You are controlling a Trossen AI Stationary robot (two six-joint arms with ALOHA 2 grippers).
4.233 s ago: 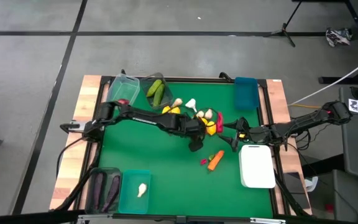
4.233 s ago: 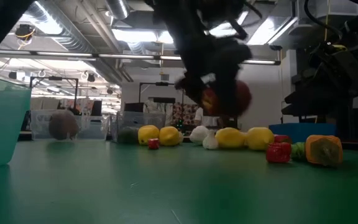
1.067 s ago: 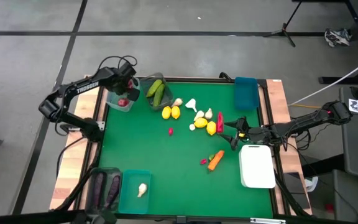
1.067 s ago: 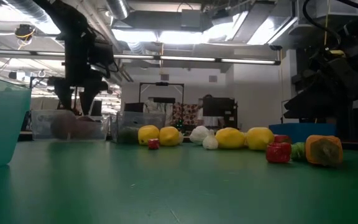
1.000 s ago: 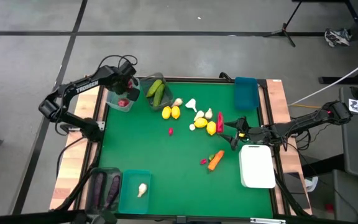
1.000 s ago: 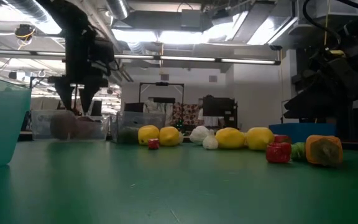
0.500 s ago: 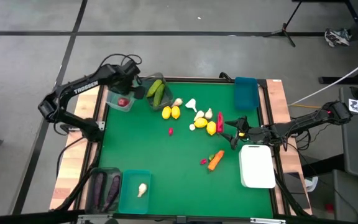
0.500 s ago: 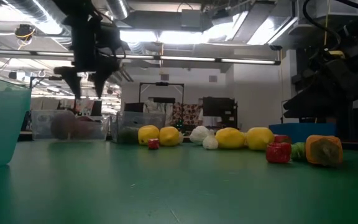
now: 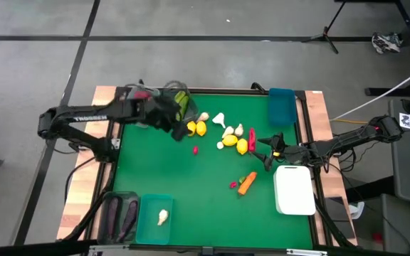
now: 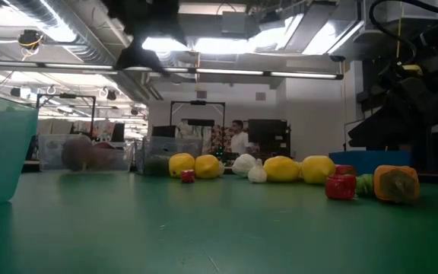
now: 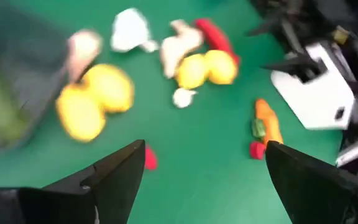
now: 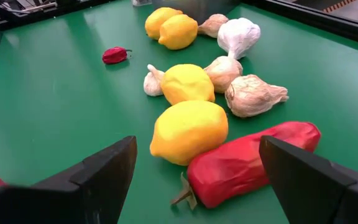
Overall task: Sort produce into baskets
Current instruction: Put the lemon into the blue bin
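Observation:
Loose produce lies mid-table: two lemons (image 9: 196,129), garlic bulbs (image 9: 219,119), two more lemons (image 9: 236,144), a long red pepper (image 9: 252,139), a small red pepper (image 9: 196,150) and a carrot (image 9: 246,184). My left gripper (image 9: 178,125) hangs open above the table beside the far-left lemons (image 11: 95,99), slanting down, with nothing between its fingers. My right gripper (image 9: 267,153) stands open low by the table's right side, and a lemon (image 12: 188,131) and the red pepper (image 12: 251,162) lie just in front of its fingers. The left arm partly covers the clear tub (image 10: 90,152) at the far left.
A grey tub with cucumbers (image 9: 181,104) stands at the far edge, a blue tub (image 9: 281,105) at the far right, and a white tray (image 9: 294,190) at the near right. A smoky tub with eggplants (image 9: 117,215) and a teal tub with one garlic bulb (image 9: 155,218) sit near left.
My left gripper has swung from above the clear tub at the far left toward the table's right, out over the green mat to the lemons. It has risen and tipped from pointing down to slanting forward. It has stayed open.

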